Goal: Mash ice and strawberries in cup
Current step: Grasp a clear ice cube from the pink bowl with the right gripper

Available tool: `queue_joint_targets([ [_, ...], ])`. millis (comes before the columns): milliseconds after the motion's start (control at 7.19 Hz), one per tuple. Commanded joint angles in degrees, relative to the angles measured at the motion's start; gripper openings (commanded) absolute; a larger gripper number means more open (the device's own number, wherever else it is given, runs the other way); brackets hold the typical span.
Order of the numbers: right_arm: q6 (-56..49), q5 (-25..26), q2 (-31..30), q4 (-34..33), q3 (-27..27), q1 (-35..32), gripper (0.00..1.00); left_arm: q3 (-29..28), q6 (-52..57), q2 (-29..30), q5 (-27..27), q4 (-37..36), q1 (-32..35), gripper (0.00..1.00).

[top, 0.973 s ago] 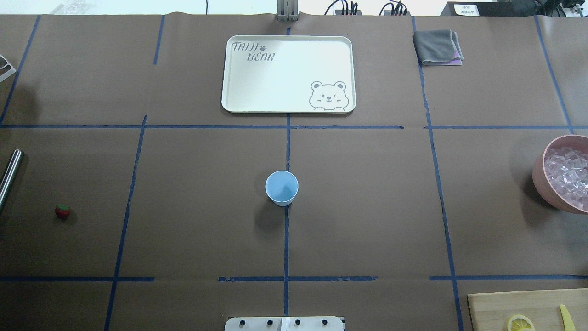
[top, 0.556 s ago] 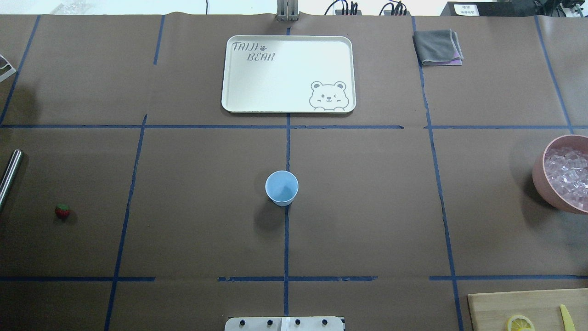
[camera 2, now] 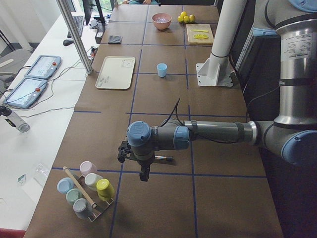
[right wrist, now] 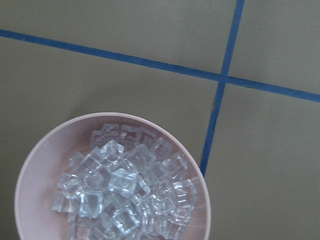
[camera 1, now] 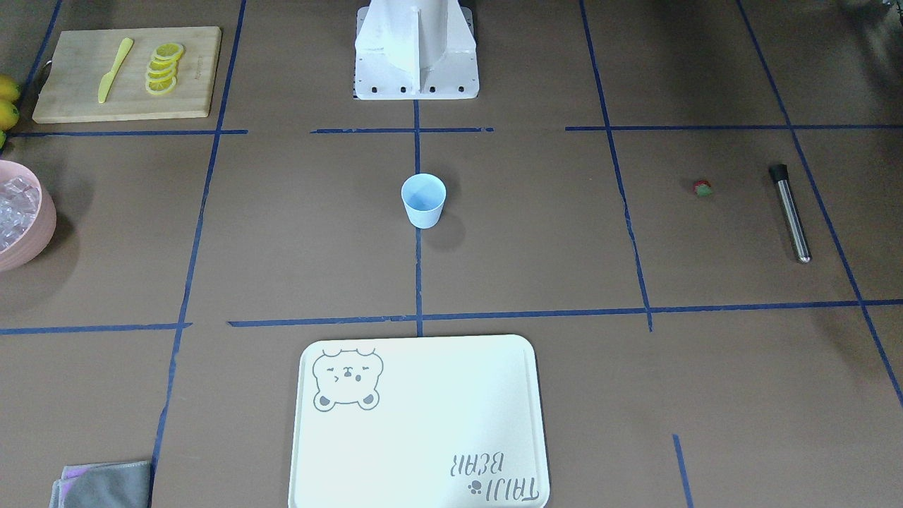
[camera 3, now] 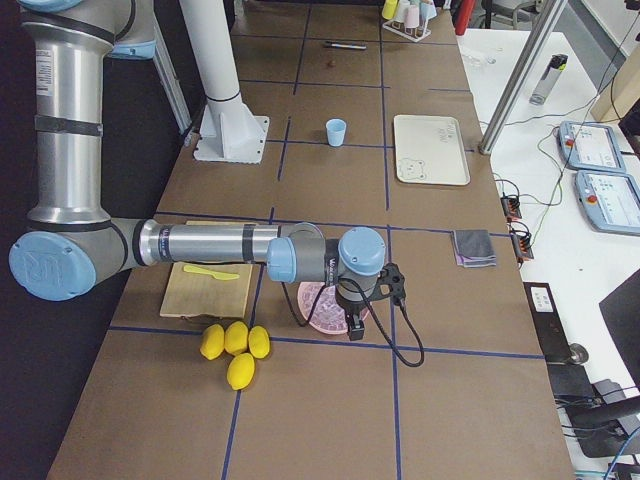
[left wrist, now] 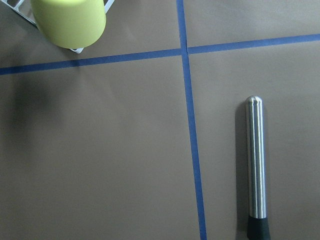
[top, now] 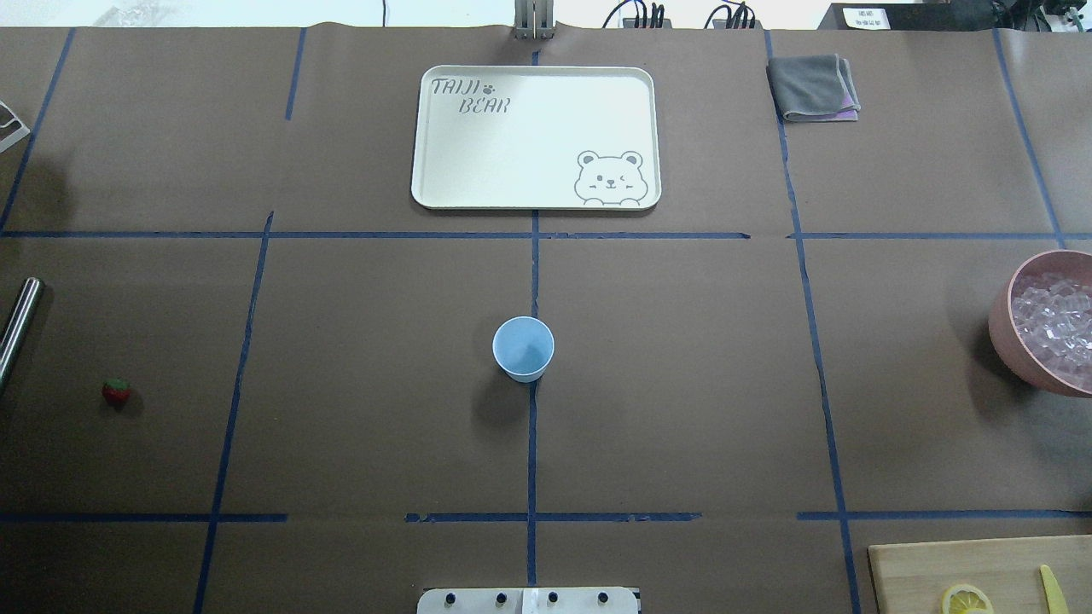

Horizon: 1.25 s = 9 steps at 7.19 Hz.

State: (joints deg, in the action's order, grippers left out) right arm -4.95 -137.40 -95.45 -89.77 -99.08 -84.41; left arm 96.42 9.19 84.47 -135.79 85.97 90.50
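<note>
2 grippers, openness not tellable: right gripper [camera 3: 355,328] hangs over the ice [right wrist: 122,182] in the pink bowl [right wrist: 37,155], left gripper [camera 2: 143,173] by the steel rod [left wrist: 256,160], cup [top: 523,347] far from both

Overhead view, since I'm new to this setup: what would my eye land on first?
The pale blue cup stands alone dead centre, upright and apparently empty. Beyond it lies a white bear-print tray, and at the right edge a pink bowl is heaped with ice. A tiny red strawberry sits far left.
</note>
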Motion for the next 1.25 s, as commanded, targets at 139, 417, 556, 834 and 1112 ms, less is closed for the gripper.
queue_joint_targets([
  [139,7.7,1.0,-0.4,0.3,-2.3,4.3,0.99,-0.1,0.0,-0.3,0.0,-0.1,-0.1,1.0],
  [417,19.1,4.7,-1.8,10.4,-1.7,8.1,0.98,-0.1,0.0,-0.4,0.0,-0.1,-0.1,1.0],
  [556,24.0,5.8,-2.0,14.4,-0.8,10.2,0.98,0.0,0.0,-0.4,0.0,-0.1,-0.1,1.0],
  [834,24.6,7.7,-2.0,16.1,0.4,12.6,0.96,0.0,0.0,-0.4,0.0,-0.1,-0.1,1.0],
  [1112,24.6,9.1,-2.0,16.1,1.2,14.2,0.93,-0.1,0.0,-0.4,-0.1,0.0,-0.4,1.0],
])
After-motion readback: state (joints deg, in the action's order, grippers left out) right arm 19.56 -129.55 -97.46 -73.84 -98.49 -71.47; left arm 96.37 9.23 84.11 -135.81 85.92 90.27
